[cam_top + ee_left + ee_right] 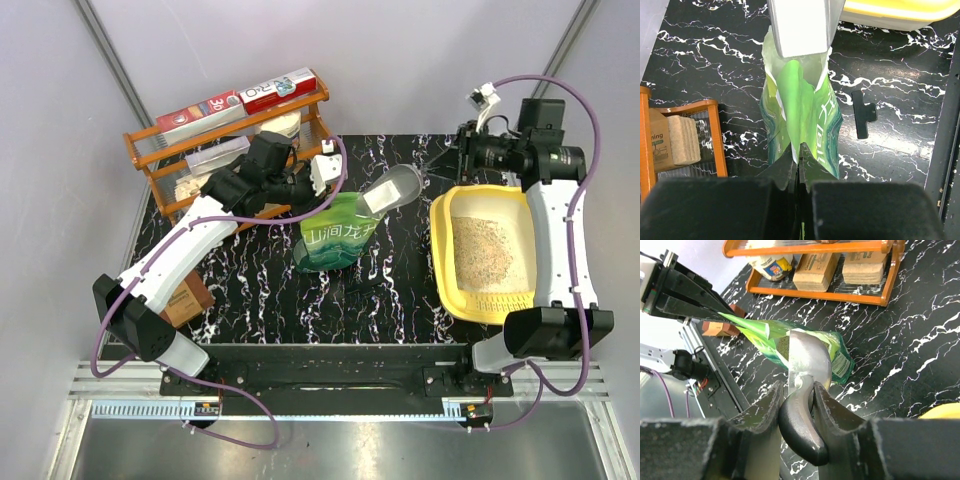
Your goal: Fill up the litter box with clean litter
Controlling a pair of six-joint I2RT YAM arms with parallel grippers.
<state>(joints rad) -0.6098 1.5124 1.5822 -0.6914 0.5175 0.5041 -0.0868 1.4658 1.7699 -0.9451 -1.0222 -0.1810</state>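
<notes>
The litter box sits on the table in front of the right arm. A thin bed of pale litter covers nearly all of its floor, but the filling looks well short of done. Just left of the litter box, the green pouch stands leaning with its mouth turned toward the box, which keeps each carry from pouch to box short.

The left gripper is clenched on the pouch's top edge, on the side far from the litter box. It pulls that lip up and back, and this seems meant to do two things: hold the soft pouch upright and stretch its mouth open so a tool can get in.

The right gripper is clamped around the dark handle of the grey scoop. The bowl points away from the litter box and is held just outside the pouch's opening. The bowl is in plain view. Judging by the pose, this is the pouch end of a scoop-and-tip cycle.

A black clip lies flat on the table between the pouch and the near edge, left of the litter box. It was probably the pouch's closure and is clear of both arms. The orange wire rack, with its boxes, stands well to the left of the litter box and plays no part.

The main risk is the pouch sagging or tipping if the scoop drags on its wall.
</notes>
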